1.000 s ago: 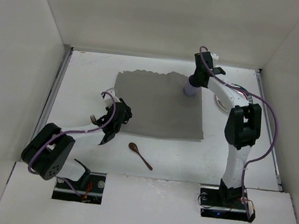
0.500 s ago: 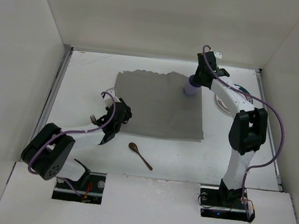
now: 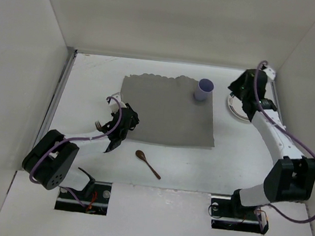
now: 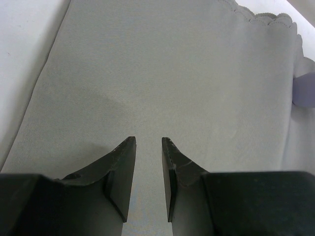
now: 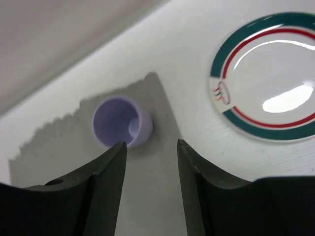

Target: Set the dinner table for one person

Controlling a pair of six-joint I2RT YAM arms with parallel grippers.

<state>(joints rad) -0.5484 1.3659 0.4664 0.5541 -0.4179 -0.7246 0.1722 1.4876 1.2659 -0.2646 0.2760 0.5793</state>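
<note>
The white dinner table (image 3: 90,81) carries a grey cloth mat (image 3: 167,110). A lilac cup (image 3: 204,89) stands upright on the mat's far right corner, free of any gripper. My right gripper (image 3: 236,92) is open and empty, to the right of the cup and over a white plate (image 3: 233,109) with teal and red rings. In the right wrist view the cup (image 5: 120,122) lies just beyond the left finger of that gripper (image 5: 151,143), and the plate (image 5: 256,129) is at the right. My left gripper (image 3: 127,120) hangs over the mat's left edge, and the left wrist view shows this gripper (image 4: 148,141) narrowly open and empty.
A brown wooden spoon (image 3: 148,163) lies on the table in front of the mat. A fork-like utensil (image 3: 97,125) shows beside the left arm, partly hidden. White walls enclose the table on three sides. The cup also shows at the right edge of the left wrist view (image 4: 305,88).
My right gripper has let go of the cup, left it on the mat's corner, and swung right to above the plate. The left arm has not moved.
</note>
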